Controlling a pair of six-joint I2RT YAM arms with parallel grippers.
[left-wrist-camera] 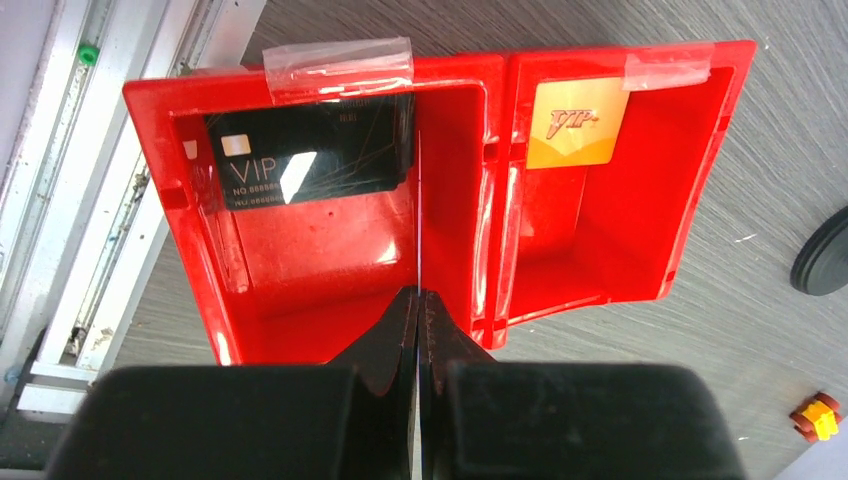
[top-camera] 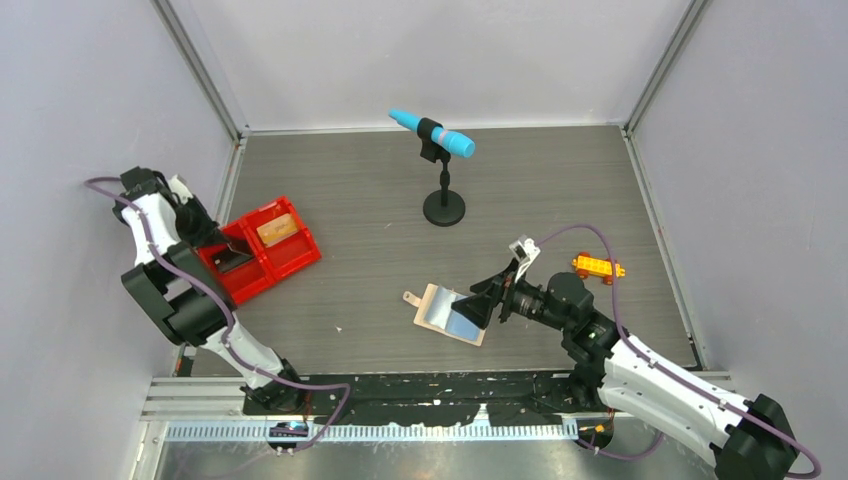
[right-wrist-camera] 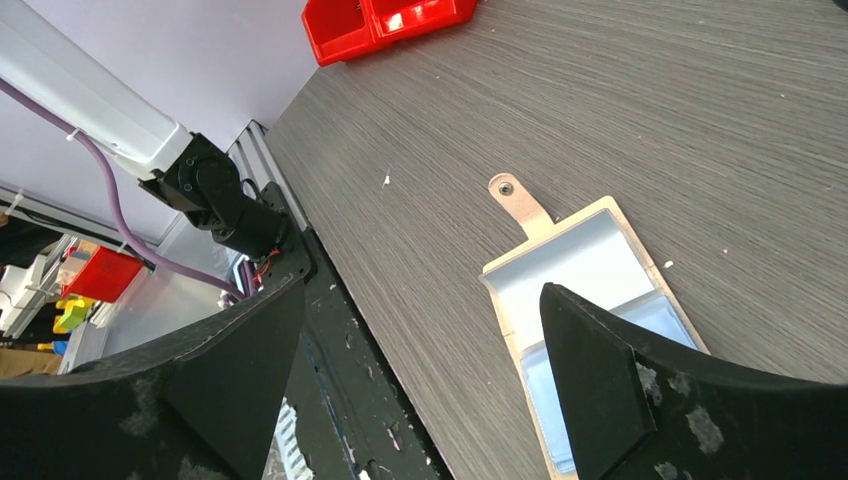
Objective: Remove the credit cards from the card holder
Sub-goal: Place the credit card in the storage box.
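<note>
The tan card holder lies open on the table, its blue-grey sleeves up; it also shows in the right wrist view. My right gripper is open and empty well above its right half. A black credit card lies in the left compartment of the red tray, and a tan-orange credit card lies in the right one. My left gripper is shut on a thin card seen edge-on, over the tray's left compartment. From above, the left gripper is over the tray.
A blue microphone stands on a black round base at the back middle. An orange-yellow toy brick car sits right of the right gripper. Grey walls close in the table on three sides.
</note>
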